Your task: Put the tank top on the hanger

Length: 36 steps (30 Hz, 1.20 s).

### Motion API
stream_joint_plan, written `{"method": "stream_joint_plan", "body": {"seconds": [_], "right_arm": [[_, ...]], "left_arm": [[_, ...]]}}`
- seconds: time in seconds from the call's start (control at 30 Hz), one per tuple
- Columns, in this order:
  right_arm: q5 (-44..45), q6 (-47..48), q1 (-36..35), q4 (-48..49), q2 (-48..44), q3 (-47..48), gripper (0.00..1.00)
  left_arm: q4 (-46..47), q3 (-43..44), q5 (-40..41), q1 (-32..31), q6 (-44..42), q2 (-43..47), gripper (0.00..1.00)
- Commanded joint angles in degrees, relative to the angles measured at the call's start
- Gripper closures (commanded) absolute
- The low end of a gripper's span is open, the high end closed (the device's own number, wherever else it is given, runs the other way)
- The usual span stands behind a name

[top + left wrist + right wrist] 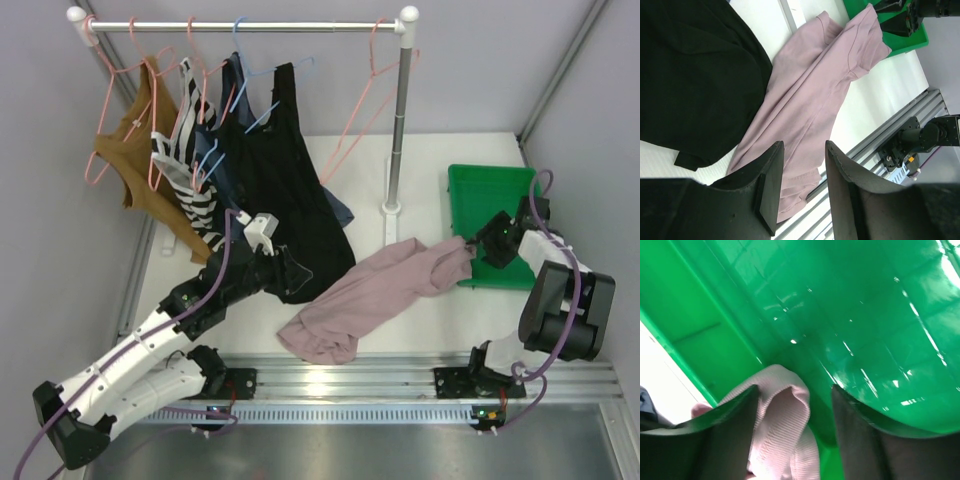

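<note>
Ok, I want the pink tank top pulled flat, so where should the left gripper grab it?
Probably the hem end of the tank top nearest the left gripper, from straight above: it lies loose on the table, clear of the black top, opposite the end at the right gripper.

White-shelled left arm (130, 355), black-jointed right arm (565, 300)
Purple cables (548, 205) run along both; matte black wedge-shaped fingers (771, 185)

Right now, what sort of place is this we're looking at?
Probably a robot test cell in a lab, not a home closet: two robot arms bolted to an aluminium rail, a small clothes rack set up within their reach, and bare grey walls close around.
</note>
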<state>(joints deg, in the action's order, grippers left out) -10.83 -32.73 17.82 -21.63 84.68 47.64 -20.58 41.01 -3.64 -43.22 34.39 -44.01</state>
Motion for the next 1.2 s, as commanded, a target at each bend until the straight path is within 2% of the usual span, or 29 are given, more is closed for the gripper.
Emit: {"method": "stream_joint_plan", "body": {"seconds": [0.0, 0.07, 0.1, 0.2, 0.23, 0.33, 0.63, 0.73, 0.83, 0.87, 0.93, 0.97, 1.07, 1.13, 1.17], "right_arm": [[-2.53, -1.80, 0.81, 6.76, 1.27, -0.09, 0.43], [-3.23, -2.68, 0.81, 7.74, 1.54, -0.35, 0.54], [-3.41, -2.86, 0.90, 8.09, 1.71, -0.53, 0.63], [-3.67, -3.48, 0.81, 8.44, 1.80, -0.44, 0.76], [-3.76, -3.57, 0.81, 8.36, 1.63, -0.35, 0.87], [-3.85, -3.31, 0.81, 7.66, -0.13, -0.27, 1.00], [-5.17, -1.72, -1.55, -1.13, -15.50, 3.77, 1.00], [0.08, -2.16, -8.22, -6.14, -21.48, 7.02, 1.00], [4.49, -5.23, -19.37, -8.17, -26.31, 8.61, 1.00], [7.72, -7.76, -25.58, -8.25, -28.33, 8.35, 1.00], [12.12, -10.41, -32.38, -7.99, -29.83, 8.09, 1.00], [17.02, -13.12, -35.98, -7.90, -30.28, 7.82, 1.00], [25.93, -18.40, -55.01, -6.24, -28.80, 7.47, 1.00], [30.75, -20.96, -62.44, -3.62, -26.69, 7.21, 1.00], [32.17, -22.97, -69.43, -2.55, -23.98, 7.38, 1.00]], "left_arm": [[2.12, 1.09, -0.40, -0.20, -0.20, 0.15, 0.57], [2.12, 1.09, -0.23, -0.20, -0.12, -0.02, 0.57], [2.12, 1.17, -0.23, -0.20, 0.06, -0.20, 0.57], [2.21, 1.35, -0.40, -0.20, 0.15, -0.64, 0.57], [2.21, 1.44, -0.40, -0.28, 0.24, -0.73, 0.57], [2.21, 1.61, -0.40, -0.20, 0.24, -1.25, 0.57], [3.61, 1.53, -0.23, -0.20, 0.15, -1.87, 0.57], [4.75, 1.26, -0.14, -0.20, 0.06, -1.78, 0.57], [5.90, 0.73, 0.39, -0.20, 0.59, -1.08, 0.57], [6.34, 0.56, 0.65, -0.20, 0.85, -0.56, 0.57], [6.25, 0.21, 2.22, -0.20, 1.20, 0.32, 0.57], [6.25, 0.03, 2.84, -0.20, 1.55, 1.28, 0.57], [4.94, -0.85, 7.14, -0.20, 2.52, 3.04, 0.56], [2.39, -0.94, 9.95, -0.20, 3.40, 3.58, 0.56], [1.43, -0.94, 12.23, -0.20, 4.18, 4.01, 0.55]]}}
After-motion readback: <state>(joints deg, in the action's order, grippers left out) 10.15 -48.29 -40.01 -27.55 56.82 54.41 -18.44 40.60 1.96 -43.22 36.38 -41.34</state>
